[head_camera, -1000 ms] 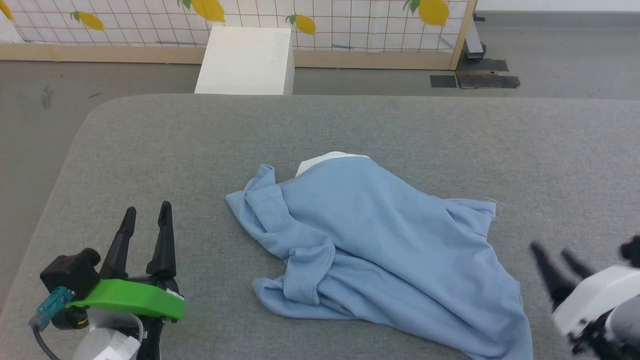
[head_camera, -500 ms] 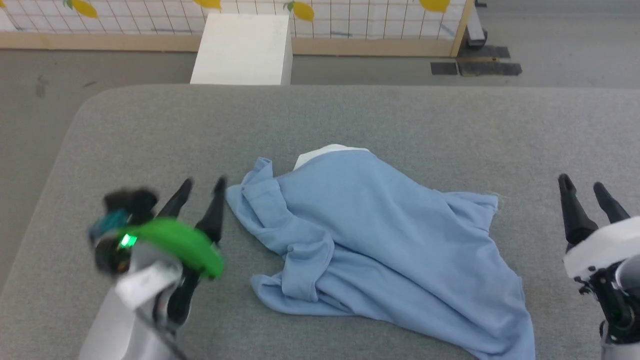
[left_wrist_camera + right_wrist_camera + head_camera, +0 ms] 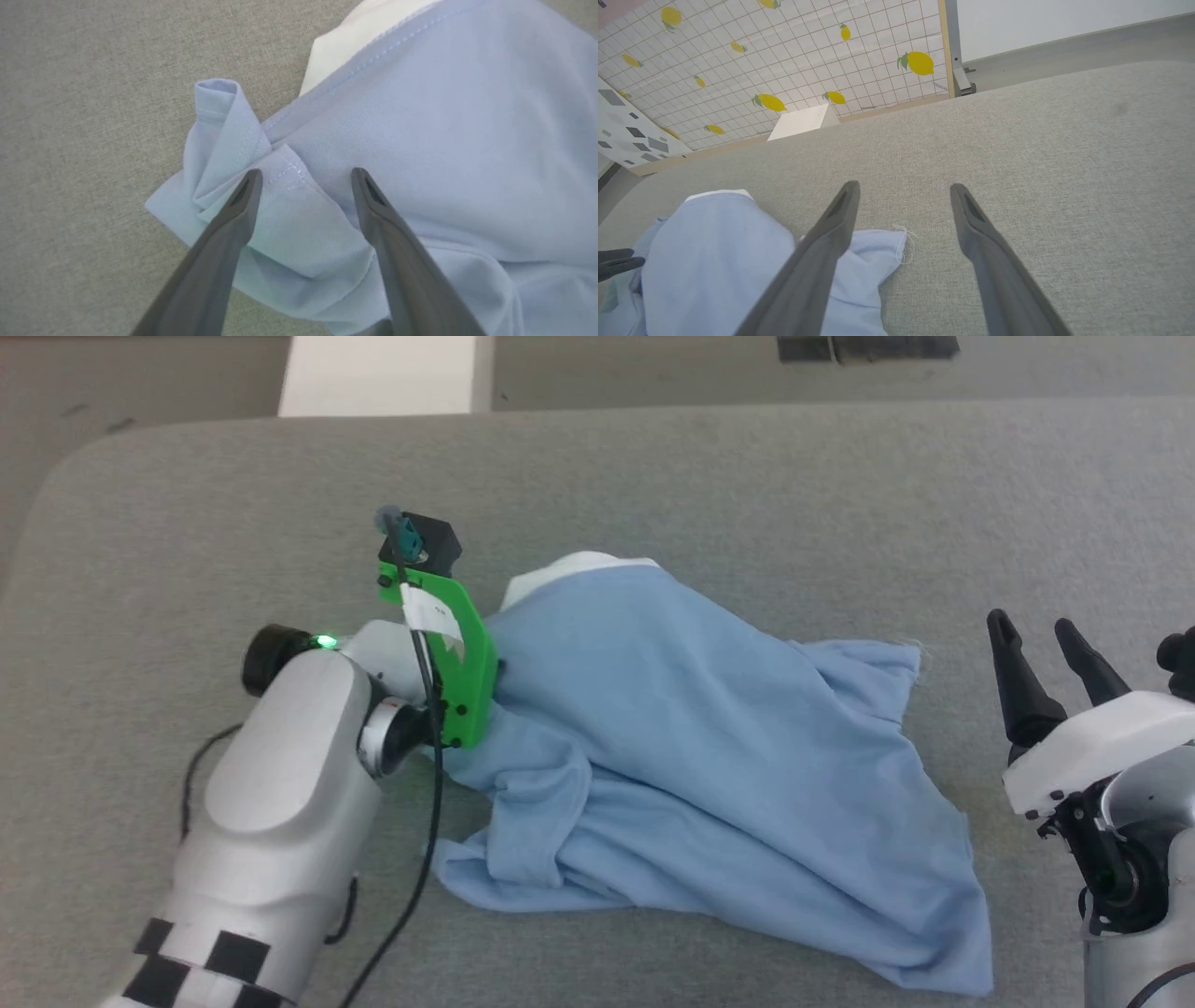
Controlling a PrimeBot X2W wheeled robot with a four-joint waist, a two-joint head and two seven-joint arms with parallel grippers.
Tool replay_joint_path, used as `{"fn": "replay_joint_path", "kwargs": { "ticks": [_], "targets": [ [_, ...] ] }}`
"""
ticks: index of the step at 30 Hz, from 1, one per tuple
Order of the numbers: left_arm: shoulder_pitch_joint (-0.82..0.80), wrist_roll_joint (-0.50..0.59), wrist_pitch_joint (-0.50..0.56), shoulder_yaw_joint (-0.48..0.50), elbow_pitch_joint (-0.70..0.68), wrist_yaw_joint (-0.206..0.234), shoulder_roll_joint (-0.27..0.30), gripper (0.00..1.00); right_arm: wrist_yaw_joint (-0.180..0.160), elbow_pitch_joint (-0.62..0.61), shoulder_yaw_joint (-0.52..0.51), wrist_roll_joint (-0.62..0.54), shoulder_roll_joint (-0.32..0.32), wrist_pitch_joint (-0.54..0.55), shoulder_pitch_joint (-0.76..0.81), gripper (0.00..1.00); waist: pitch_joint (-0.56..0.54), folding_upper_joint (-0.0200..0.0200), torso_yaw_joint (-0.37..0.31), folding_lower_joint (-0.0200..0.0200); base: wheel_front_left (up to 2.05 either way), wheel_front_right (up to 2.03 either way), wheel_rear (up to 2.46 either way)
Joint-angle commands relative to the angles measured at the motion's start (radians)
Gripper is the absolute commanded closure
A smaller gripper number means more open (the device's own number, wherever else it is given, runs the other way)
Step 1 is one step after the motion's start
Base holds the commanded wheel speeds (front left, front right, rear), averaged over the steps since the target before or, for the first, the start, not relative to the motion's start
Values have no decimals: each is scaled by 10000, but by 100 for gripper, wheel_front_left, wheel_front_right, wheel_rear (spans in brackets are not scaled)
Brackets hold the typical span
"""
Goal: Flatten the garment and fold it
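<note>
Open table [image 3: 747, 476] around crumpled garment [image 3: 700, 728]

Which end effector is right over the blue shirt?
The left end effector, open above a bunched edge of the shirt. The right end effector is beside it, above the grey surface.

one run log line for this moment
stage: pre-grasp | left gripper: open, over bunched sleeve of garment | right gripper: open, apart from garment | garment: crumpled, not folded
</note>
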Motion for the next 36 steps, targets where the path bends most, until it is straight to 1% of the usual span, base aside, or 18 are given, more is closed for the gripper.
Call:
{"fn": "replay_joint_path", "kwargs": {
  "ticks": [1, 3, 8, 9, 10, 11, 17, 20, 23, 27, 32, 34, 36],
  "targets": [
    [-198, 141, 225, -75, 75, 103, 176, 0, 35, 28, 19, 16, -3, -99, -126, 0, 400, 42, -404, 0, 0, 0, 0],
    [-263, 299, 655, -242, 176, 147, 346, 0, 35, 44, 17, 25, -3, -175, -82, 0, 462, 42, -475, 0, 0, 0, 0],
    [-176, 319, 1234, -390, 198, 154, 594, 0, 35, 107, -37, 39, -3, -275, -4, 0, 509, 42, -491, 0, 0, 0, 0],
    [-134, 256, 1295, -380, 180, 148, 585, 22, 35, 123, -47, 63, -3, -298, 3, 0, 501, 42, -471, 0, 0, 0, 0],
    [-92, 195, 1329, -377, 138, 132, 575, 64, 35, 147, -33, 84, -3, -313, 8, 0, 490, 42, -443, 0, 0, 0, 0],
    [-58, 120, 1344, -357, 108, 116, 553, 99, 35, 168, -8, 71, -3, -312, 13, 0, 481, 42, -417, 0, 0, 0, 0],
    [126, -670, 1033, 68, -239, 5, 228, 100, 35, 365, 62, 65, -3, -356, -36, 0, 272, 42, -108, 0, 0, 0, 0],
    [285, -1344, 648, 625, -630, 14, 16, 100, 35, 486, 7, -17, -3, -330, -1, 0, 55, 42, 169, 0, 0, 0, 0],
    [550, -1938, 221, 1258, -1113, 97, -40, 100, 35, 568, -37, -70, -3, -279, 60, 0, -167, 42, 473, 0, 0, 0, 0],
    [1297, -2576, -456, 2301, -1787, 492, 117, 100, 35, 653, -50, -111, -3, -195, 148, 0, -505, 42, 892, 0, 0, 0, 0],
    [3145, -2974, -1153, 3647, -2528, 1376, 578, 100, 35, 730, 10, -88, -3, -114, 222, 0, -799, 42, 1280, 0, 0, 0, 0],
    [3959, -3132, -1323, 4111, -2652, 1725, 643, 100, 35, 756, 57, -69, -3, -69, 265, 0, -854, 42, 1389, 0, 0, 0, 0],
    [4709, -3312, -1425, 4474, -2698, 2029, 589, 100, 35, 758, 56, -74, -3, -52, 303, 0, -870, 42, 1475, 0, 0, 0, 0]
  ]
}}
